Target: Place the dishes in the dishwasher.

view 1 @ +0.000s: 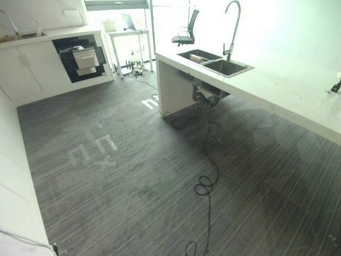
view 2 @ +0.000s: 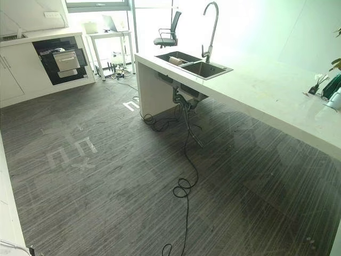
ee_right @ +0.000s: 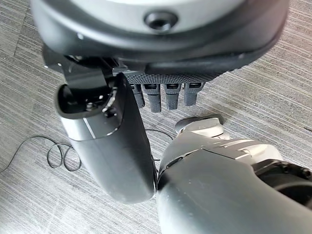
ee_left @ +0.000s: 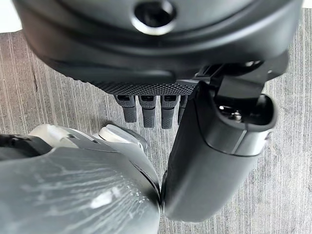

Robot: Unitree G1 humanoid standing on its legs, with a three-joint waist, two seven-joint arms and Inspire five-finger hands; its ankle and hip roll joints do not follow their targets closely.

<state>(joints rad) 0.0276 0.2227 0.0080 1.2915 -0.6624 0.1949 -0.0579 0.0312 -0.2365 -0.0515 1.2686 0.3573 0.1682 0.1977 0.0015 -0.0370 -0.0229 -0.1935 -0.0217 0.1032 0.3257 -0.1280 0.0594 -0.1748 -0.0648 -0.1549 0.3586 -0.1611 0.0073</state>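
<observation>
Both hands hang empty over the carpet, left hand (ee_left: pixel 161 83) and right hand (ee_right: pixel 161 83) with fingers straight. A dish (view 2: pixel 176 61) sits in the sink (view 2: pixel 205 69); the open dishwasher (view 1: pixel 85 57) stands well apart. Approach step: walk to the sink first.

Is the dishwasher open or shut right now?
Open. The dishwasher in the far cabinets shows a dark opening, with its pale rack pulled partly out.
</observation>
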